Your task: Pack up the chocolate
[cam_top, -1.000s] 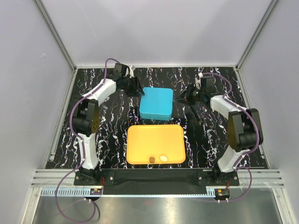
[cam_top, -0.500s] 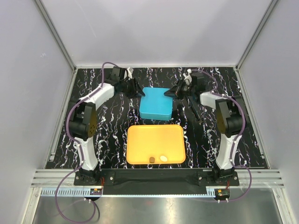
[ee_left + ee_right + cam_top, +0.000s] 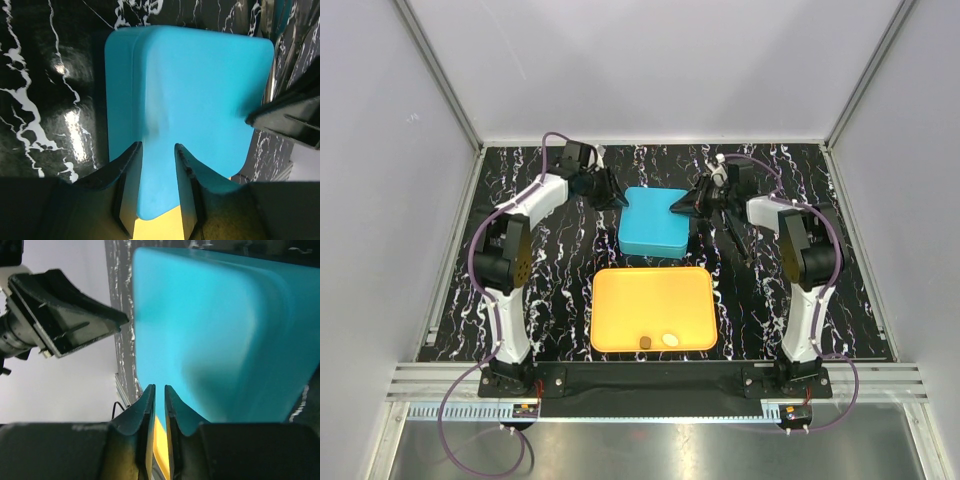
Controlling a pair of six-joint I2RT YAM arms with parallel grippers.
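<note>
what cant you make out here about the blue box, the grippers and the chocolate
1. Turquoise box contents: hidden in all views by its solid top.
2. Whether the left gripper or right gripper clamps the box: this can be made out, neither does.
3. Dark chocolate and cream chocolate on the orange tray: too small in the top view for shape; outside both wrist views.

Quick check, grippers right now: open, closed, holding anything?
Left gripper: partly open, empty, aimed at the turquoise rectangular plastic box.
Right gripper: nearly closed, empty.
</note>
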